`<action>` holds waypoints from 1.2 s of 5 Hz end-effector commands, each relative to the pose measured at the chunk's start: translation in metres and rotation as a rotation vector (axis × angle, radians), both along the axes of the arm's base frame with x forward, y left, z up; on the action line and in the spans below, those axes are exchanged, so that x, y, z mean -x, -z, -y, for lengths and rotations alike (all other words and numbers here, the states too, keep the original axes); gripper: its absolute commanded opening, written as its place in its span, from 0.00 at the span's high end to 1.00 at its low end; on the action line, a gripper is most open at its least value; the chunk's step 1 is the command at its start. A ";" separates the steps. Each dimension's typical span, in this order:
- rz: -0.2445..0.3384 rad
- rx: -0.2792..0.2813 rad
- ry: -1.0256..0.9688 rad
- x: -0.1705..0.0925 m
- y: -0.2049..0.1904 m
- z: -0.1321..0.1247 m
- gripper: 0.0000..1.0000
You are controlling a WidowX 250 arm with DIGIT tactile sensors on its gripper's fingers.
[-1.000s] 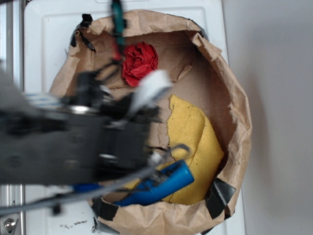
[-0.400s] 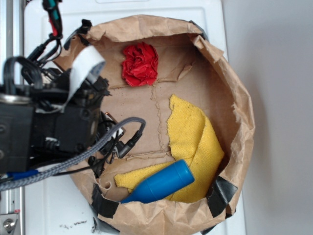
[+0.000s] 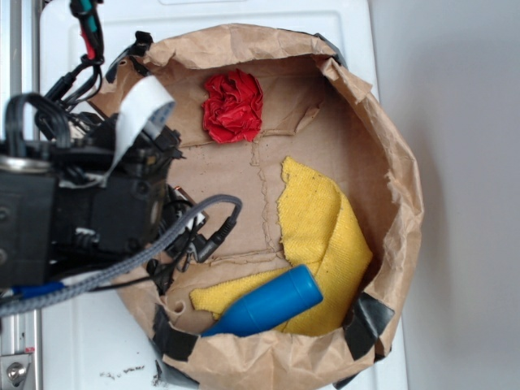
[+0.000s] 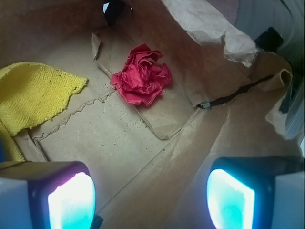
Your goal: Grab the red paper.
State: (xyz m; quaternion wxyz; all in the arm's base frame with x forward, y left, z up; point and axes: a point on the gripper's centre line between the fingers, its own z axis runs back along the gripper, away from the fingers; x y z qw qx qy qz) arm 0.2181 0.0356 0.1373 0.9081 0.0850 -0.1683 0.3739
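So in the overhead view the robot arm (image 3: 73,219) fills the left side of the frame, black body with a grey cable looping off it, hanging over the left rim of a brown paper bag (image 3: 398,187) that's been opened into a shallow bowl. The red paper (image 3: 233,106) sits near the top middle of the bag floor, nothing touching it. Further right and lower down there's a yellow cloth (image 3: 321,219), and a blue bottle (image 3: 268,302) lies across its bottom edge.

Wrist view: the gripper (image 4: 150,198) has its fingers spread wide, one pad bottom left, one bottom right, nothing between them but bare bag floor. The red paper (image 4: 143,78) is up above them, centre of frame, well apart from both pads. Yellow cloth (image 4: 35,93) is off at the left edge.
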 end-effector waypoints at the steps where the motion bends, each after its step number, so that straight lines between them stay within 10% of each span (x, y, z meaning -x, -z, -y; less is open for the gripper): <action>1: 0.046 0.008 -0.134 -0.053 -0.015 0.015 0.00; 4: 0.101 0.208 -0.317 -0.084 -0.006 -0.009 0.00; 6: 0.074 0.163 -0.336 -0.093 0.013 -0.030 0.00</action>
